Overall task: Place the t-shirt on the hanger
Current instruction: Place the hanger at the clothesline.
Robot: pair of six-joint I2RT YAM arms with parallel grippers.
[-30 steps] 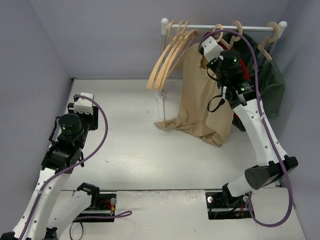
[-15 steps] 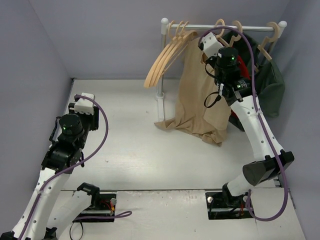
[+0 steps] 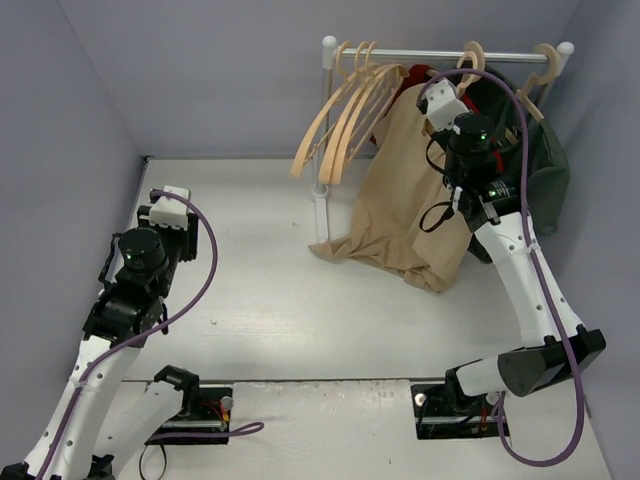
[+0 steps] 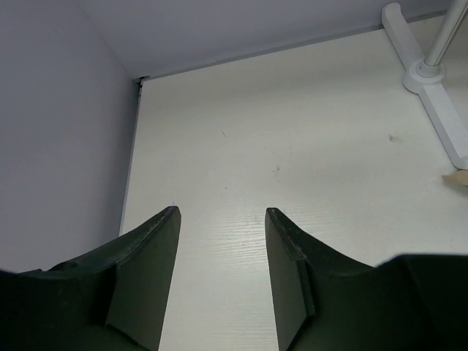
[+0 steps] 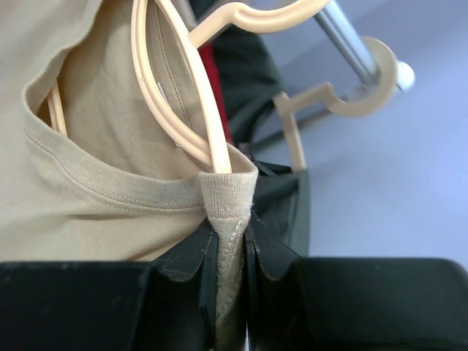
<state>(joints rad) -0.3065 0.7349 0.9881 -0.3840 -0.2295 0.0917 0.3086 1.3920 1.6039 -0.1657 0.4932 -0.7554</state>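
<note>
Tightly, right tool (image 5: 230,243) pinches t-shirt (image 5: 88,110) over hanger (image 5: 209,126)

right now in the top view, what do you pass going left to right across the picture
left gripper → spare hangers → t-shirt → dark green garment

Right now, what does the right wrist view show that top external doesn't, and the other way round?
Right wrist only: the right gripper shut on the t-shirt collar, the hanger arm inside the neck opening. Top external only: the left gripper off to the side over the table, spare hangers, the shirt's hem draped on the table. Both: the t-shirt, the rail, the green garment.
</note>
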